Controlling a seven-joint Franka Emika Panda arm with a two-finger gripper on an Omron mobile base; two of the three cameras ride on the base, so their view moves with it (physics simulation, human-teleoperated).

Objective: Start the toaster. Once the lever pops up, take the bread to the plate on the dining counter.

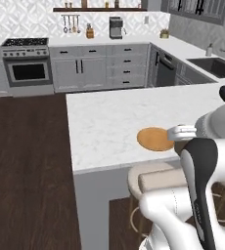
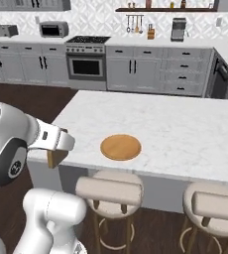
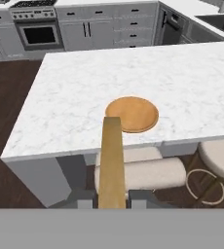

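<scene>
While the jaws (image 3: 112, 197) are clenched on the bread (image 3: 111, 160), the slice stands edge-on between the fingertips and stretches forward in the hand view, its far end reaching toward the plate (image 3: 132, 114). That grip on one end looks chosen so the free end can go down first onto the wood. In the hand view the plate sits at about 12 o'clock from the slice, near the front edge of the desk (image 3: 84, 87), the marble-topped dining island. In the right base view the bread (image 2: 55, 157) hangs below the white hand, off the desk's corner, at roughly 9 o'clock from the plate (image 2: 120, 147). Two padded stools (image 2: 110, 191) stand tucked under the desk's front edge. The toaster (image 2: 5, 31) sits on the far worktop, well apart. No brand or lettering is readable anywhere.
</scene>
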